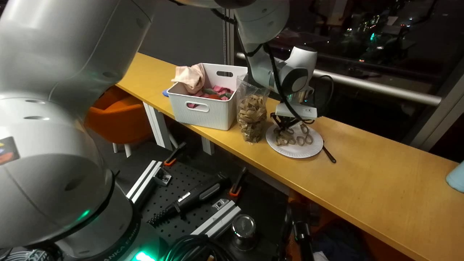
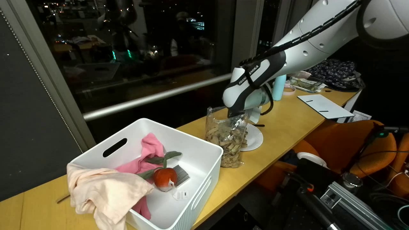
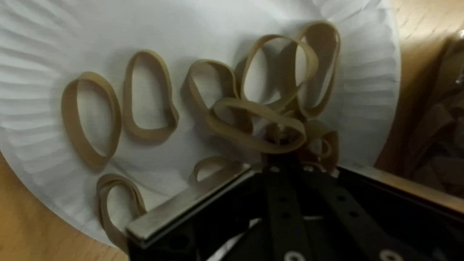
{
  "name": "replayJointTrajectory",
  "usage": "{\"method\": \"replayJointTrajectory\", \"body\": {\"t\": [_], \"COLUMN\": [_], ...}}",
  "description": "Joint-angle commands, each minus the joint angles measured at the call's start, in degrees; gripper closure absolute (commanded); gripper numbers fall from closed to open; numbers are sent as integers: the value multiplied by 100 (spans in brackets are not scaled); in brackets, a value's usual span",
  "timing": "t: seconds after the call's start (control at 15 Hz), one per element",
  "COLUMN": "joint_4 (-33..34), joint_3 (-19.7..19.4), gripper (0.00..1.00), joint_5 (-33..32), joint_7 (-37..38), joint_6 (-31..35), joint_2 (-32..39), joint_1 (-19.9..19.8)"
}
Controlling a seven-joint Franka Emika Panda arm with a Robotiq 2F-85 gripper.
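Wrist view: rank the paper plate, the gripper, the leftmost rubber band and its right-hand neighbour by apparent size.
1. Paper plate
2. Gripper, enlarged by being nearest the camera
3. Leftmost rubber band and right-hand neighbour: too alike to rank

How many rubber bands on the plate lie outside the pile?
4 in the wrist view: leftmost band, its right neighbour, two lower bands partly behind the end effector. More may be hidden.

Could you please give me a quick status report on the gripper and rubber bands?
Gripper shut among rubber bands, hold on any unclear. Bands on paper plate, some overlapping. Clear bag close beside plate, possibly in the way.
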Motion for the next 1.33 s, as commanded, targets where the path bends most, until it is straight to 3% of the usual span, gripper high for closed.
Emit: {"method": "replayJointTrajectory", "body": {"t": [0.0, 0.33, 0.8, 0.87, 1.07, 1.27], "joint_4": [-568, -1339, -1937, -1928, -1796, -1693], "joint_3": [147, 134, 154, 142, 158, 219], "gripper": [99, 99, 99, 72, 58, 34], "joint_5": [-73, -79, -31, -48, -64, -42], "joint_7": [123, 196, 190, 212, 218, 182], "joint_6": [451, 1028, 1300, 1296, 1287, 1269], "joint_2": [-488, -1061, -1425, -1396, -1248, -1192], "joint_1": [-176, -297, -517, -513, -510, -533]}}
